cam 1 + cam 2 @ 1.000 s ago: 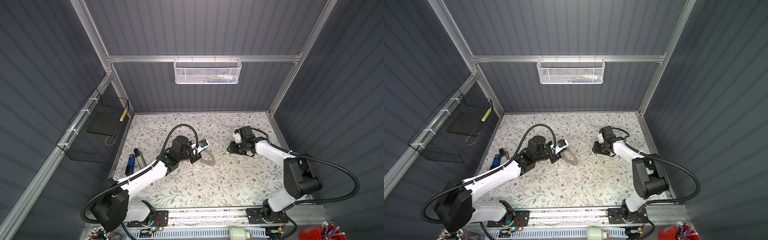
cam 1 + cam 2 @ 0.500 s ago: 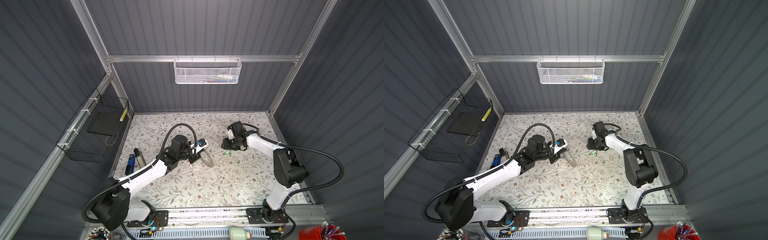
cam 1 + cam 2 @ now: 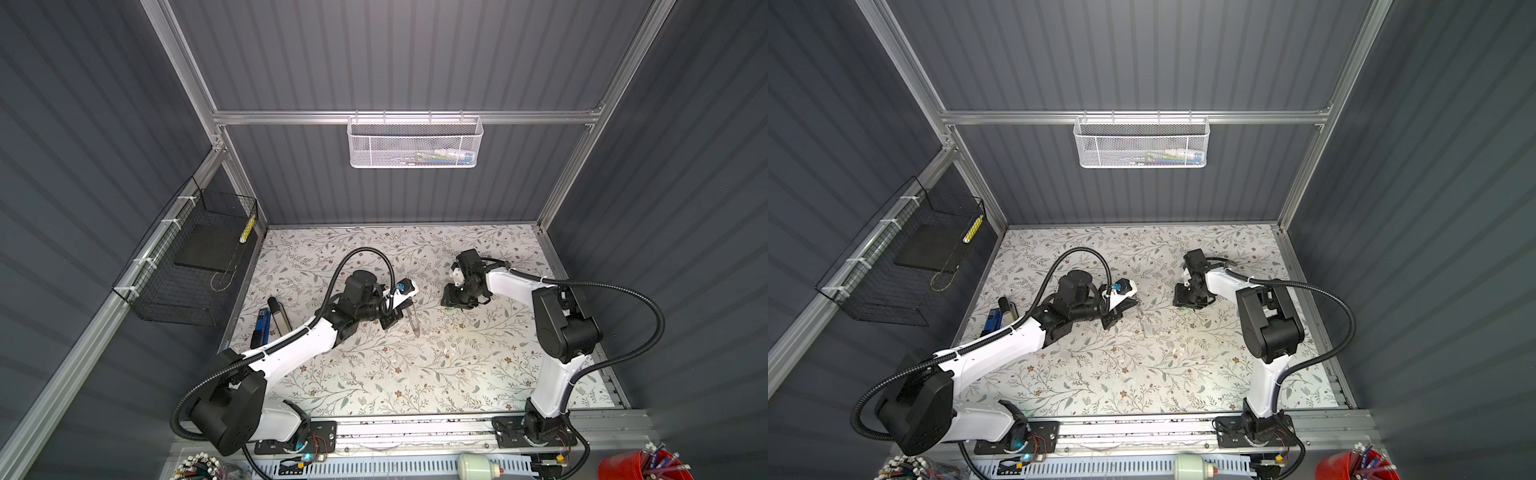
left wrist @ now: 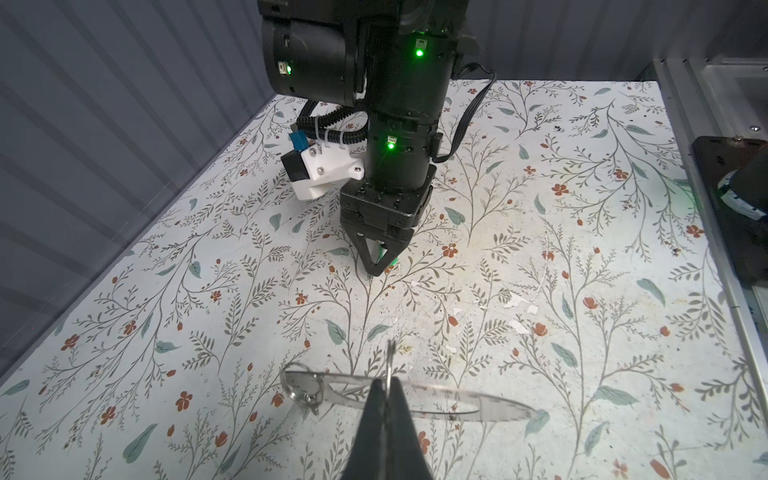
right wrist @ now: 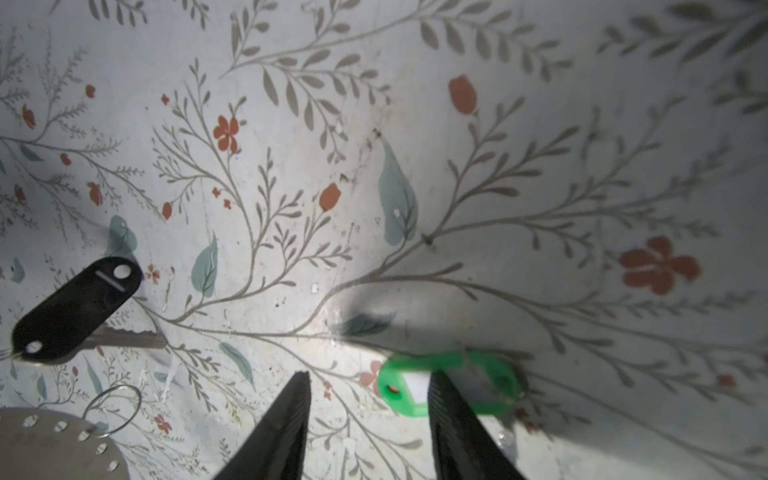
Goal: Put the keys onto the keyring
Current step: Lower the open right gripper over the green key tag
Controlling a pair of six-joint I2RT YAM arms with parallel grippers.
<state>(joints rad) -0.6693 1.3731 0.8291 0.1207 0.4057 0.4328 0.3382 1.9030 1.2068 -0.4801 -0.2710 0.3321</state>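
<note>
My left gripper [image 3: 405,312] is shut on the keyring [image 3: 414,323], a thin grey plate held on edge just above the floral table in both top views [image 3: 1143,326]. The left wrist view shows the plate [image 4: 490,409] stretching sideways past the closed fingertips [image 4: 376,399]. My right gripper [image 5: 370,399] is open and points down at the table. One of the keys, the green tag [image 5: 449,382], lies flat with one end between the jaws and the rest behind one finger [image 5: 453,424]. The black-headed key [image 5: 75,309] is held up at my left gripper, near the keyring's rim [image 5: 50,444].
A blue item [image 3: 262,328] and a black-and-silver tool [image 3: 278,316] lie at the table's left edge. A black wire basket [image 3: 187,266] hangs on the left wall and a white mesh basket [image 3: 415,143] on the back rail. A red cup [image 3: 640,465] stands at the front right.
My right gripper has moved left toward the centre, over the green tag, with its jaws wider. The left gripper has turned the keyring from lying flat-looking to edge-on.
</note>
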